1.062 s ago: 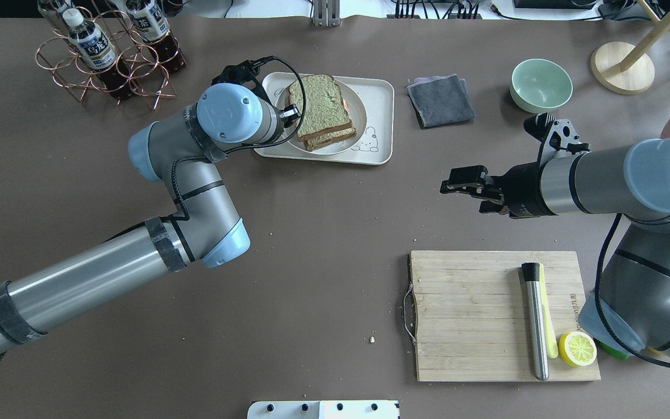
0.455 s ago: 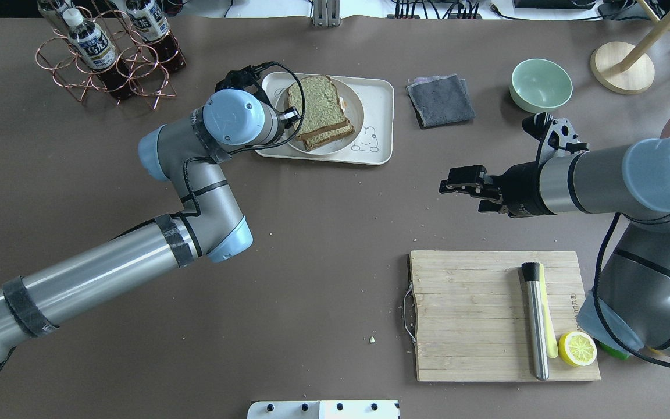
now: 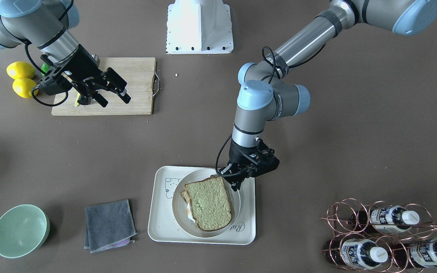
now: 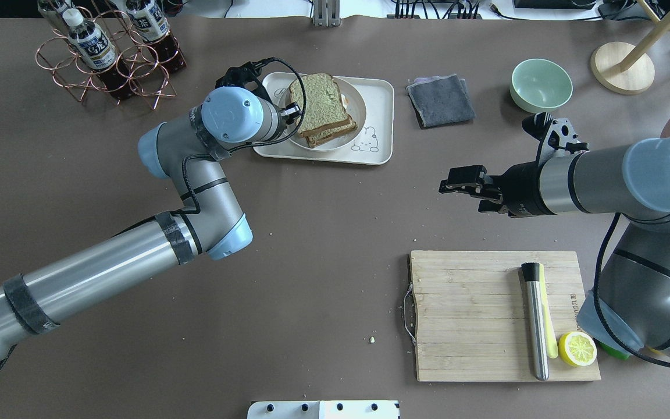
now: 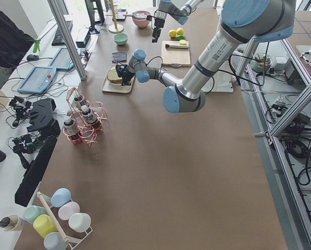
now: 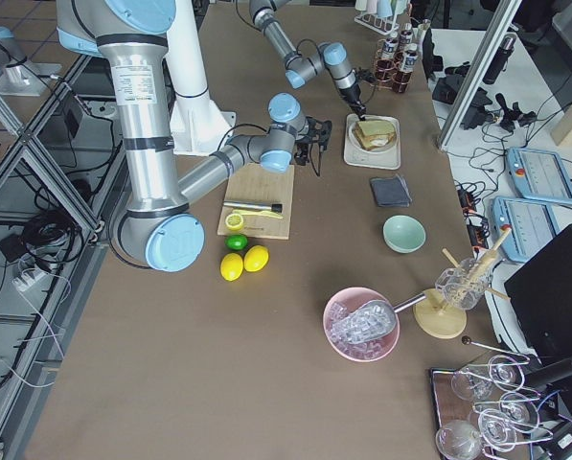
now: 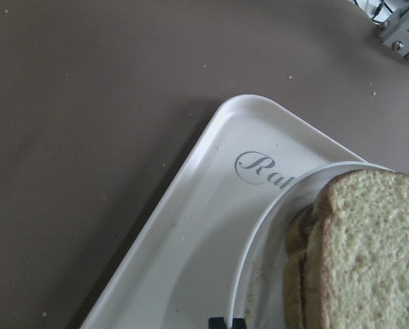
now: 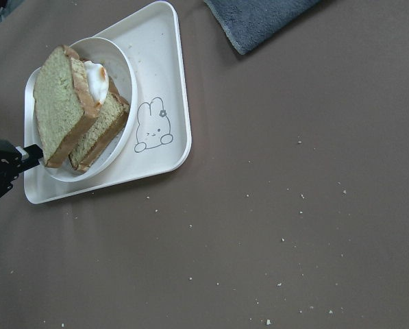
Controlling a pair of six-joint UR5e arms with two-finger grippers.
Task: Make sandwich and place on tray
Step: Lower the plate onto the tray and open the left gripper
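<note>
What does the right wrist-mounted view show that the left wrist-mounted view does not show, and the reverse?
Only the right wrist-mounted view shows the small rabbit line drawing on the cream-white plastic tray, the fried egg's white between the bread slices, and a corner of the dark grey cloth. Only the left wrist-mounted view shows the grey script lettering on the tray's floor. Both show the tray, the small round white plate in it, and the sandwich of greenish-tan bread with brown crust.
</note>
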